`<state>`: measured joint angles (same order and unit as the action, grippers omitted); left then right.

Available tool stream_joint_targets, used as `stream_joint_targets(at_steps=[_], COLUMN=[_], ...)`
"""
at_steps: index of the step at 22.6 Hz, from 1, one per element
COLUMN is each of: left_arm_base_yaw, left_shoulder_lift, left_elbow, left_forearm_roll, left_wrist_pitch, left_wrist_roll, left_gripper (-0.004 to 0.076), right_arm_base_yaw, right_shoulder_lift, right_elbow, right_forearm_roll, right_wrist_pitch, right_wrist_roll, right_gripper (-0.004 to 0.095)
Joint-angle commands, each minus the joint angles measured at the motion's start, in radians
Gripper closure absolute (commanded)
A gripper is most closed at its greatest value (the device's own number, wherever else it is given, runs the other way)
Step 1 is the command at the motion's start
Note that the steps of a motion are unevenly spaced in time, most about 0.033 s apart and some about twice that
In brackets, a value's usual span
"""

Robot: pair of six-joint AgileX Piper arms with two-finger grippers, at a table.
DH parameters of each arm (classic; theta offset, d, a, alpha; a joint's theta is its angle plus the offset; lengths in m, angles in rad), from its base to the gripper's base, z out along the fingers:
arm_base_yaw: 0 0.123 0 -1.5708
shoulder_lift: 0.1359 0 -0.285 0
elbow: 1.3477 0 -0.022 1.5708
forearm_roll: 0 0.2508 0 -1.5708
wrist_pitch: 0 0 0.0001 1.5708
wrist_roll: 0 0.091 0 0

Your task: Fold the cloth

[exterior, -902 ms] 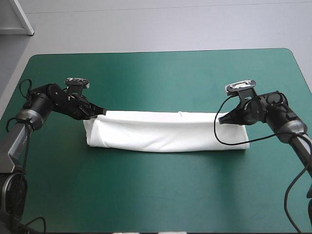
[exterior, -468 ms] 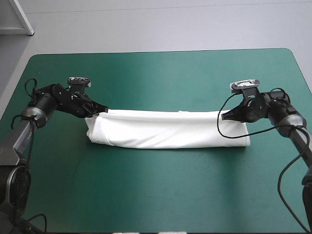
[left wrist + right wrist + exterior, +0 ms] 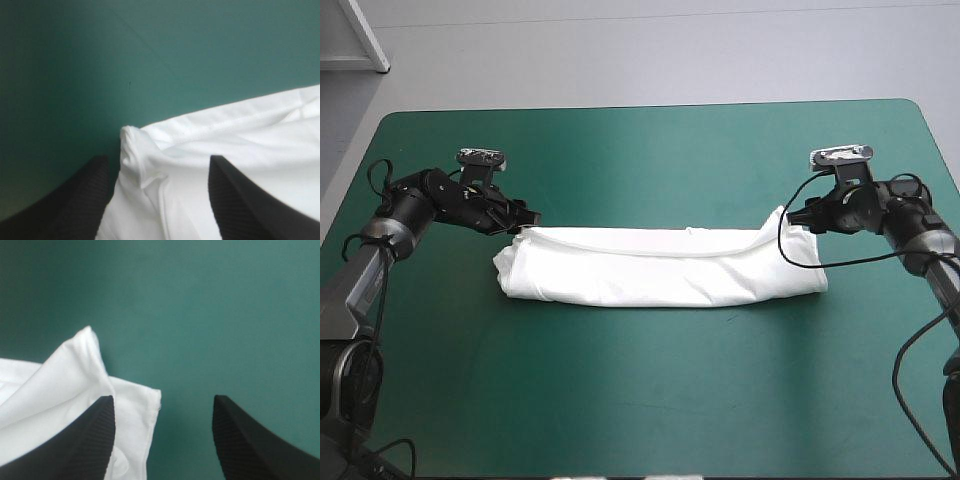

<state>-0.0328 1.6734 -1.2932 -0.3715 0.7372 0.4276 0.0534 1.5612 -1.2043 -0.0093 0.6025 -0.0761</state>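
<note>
High view: T-shirt (image 3: 660, 268) long axis L-R (folded); left hand (image 3: 526, 218), right hand (image 3: 798, 217) spread.

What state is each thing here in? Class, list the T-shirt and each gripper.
T-shirt: folded into a long band, lying on the teal-green cover.
Left gripper: fingers open, a corner of the T-shirt between them.
Right gripper: fingers open, at the T-shirt's other end.
</note>
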Motion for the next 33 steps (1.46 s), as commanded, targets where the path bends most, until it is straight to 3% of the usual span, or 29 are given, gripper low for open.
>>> stream_joint_targets(at_steps=[1, 5, 7, 8, 10, 15, 22, 25, 30, 33], left_arm_base_yaw=[-0.001, -0.060, -0.141, -0.218, -0.331, -0.517, -0.522, -0.522, -0.522, -0.522], left_shoulder_lift=[-0.043, -0.043, -0.043, -0.043, -0.040, 0.053, 0.195, 0.243, 0.275, 0.275], left_elbow=[-0.069, -0.114, -0.114, -0.114, -0.114, -0.114, -0.114, -0.114, -0.114, -0.114], left_forearm_roll=[-0.030, -0.137, -0.149, -0.149, -0.153, -0.180, -0.231, -0.235, -0.266, -0.266], left_wrist_pitch=[0.002, 0.131, 0.175, 0.180, 0.134, 0.053, 0.024, 0.031, 0.051, 0.053], left_wrist_roll=[0.001, 0.073, 0.083, 0.087, 0.109, 0.085, 0.084, 0.084, 0.087, 0.088], left_gripper=[0.0248, 0.0266, 0.0348, 0.0497, 0.0699, 0.0705, 0.0705, 0.0705, 0.0705, 0.0705], right_arm_base_yaw=[-0.032, -0.080, -0.105, -0.125, -0.150, -0.217, -0.223, -0.223, -0.227, -0.227], right_shoulder_lift=[-0.041, -0.108, -0.170, -0.208, -0.248, -0.299, -0.301, -0.301, -0.243, -0.182], right_elbow=[-0.074, -0.089, -0.089, -0.089, -0.084, 0.012, 0.070, 0.070, 0.070, 0.070], right_forearm_roll=[-0.009, -0.009, -0.005, 0.009, 0.019, 0.172, 0.372, 0.401, 0.479, 0.533], right_wrist_pitch=[-0.006, 0.058, 0.102, 0.126, 0.150, 0.152, 0.138, 0.147, 0.252, 0.277], right_wrist_roll=[0.002, -0.014, -0.024, -0.034, -0.051, -0.130, -0.275, -0.290, -0.344, -0.356], right_gripper=[0.0408, 0.0527, 0.0764, 0.0917, 0.0926, 0.0926, 0.0926, 0.0925, 0.0922, 0.0817])
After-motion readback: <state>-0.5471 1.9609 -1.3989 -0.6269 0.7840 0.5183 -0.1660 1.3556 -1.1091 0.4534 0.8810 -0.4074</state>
